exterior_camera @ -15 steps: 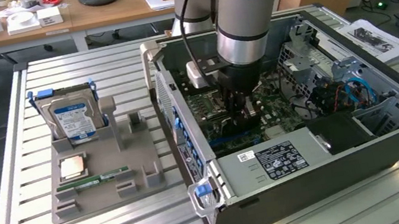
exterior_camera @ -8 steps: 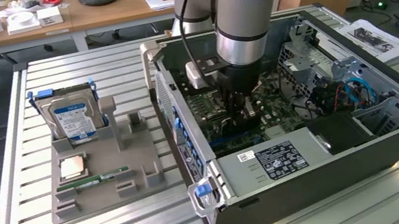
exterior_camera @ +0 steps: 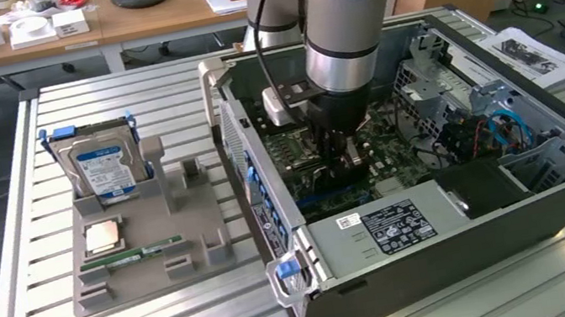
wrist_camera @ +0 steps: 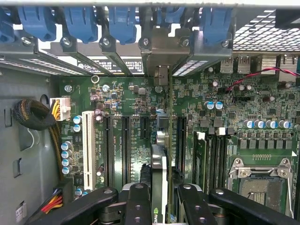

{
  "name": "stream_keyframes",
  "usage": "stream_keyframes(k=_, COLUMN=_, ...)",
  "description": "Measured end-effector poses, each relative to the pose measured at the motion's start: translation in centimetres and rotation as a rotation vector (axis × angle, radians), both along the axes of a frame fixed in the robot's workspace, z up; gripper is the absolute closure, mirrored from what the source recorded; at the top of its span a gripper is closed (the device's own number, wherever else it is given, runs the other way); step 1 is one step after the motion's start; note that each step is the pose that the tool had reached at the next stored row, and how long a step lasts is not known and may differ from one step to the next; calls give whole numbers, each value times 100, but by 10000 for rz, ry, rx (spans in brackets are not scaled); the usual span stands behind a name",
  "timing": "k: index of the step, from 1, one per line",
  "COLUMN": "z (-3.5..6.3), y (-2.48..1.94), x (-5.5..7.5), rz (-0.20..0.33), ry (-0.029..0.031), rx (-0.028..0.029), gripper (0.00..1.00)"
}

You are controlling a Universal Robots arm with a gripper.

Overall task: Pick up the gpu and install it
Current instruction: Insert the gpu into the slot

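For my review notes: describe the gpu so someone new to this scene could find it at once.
Start at the open computer case on the slatted table, where the arm reaches in over the green motherboard. The gpu stands on edge between the jaws of the gripper, above the row of long black slots. Unlike the slots and memory sticks beside it, it rises off the board and has a silver bracket at its far end.

hard drive (exterior_camera: 103, 170) upright in grey holder (exterior_camera: 191, 262), memory stick (exterior_camera: 134, 257), papers (exterior_camera: 530, 55)
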State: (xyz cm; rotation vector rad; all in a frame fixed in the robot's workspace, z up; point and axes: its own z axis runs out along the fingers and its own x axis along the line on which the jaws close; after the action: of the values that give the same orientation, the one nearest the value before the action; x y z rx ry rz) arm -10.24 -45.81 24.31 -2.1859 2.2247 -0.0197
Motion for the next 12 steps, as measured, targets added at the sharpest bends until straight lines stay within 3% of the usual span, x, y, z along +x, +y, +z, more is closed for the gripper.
stream_keyframes(k=12, z=-4, y=0, x=-2, rz=0, ry=0, rx=1, gripper=73)
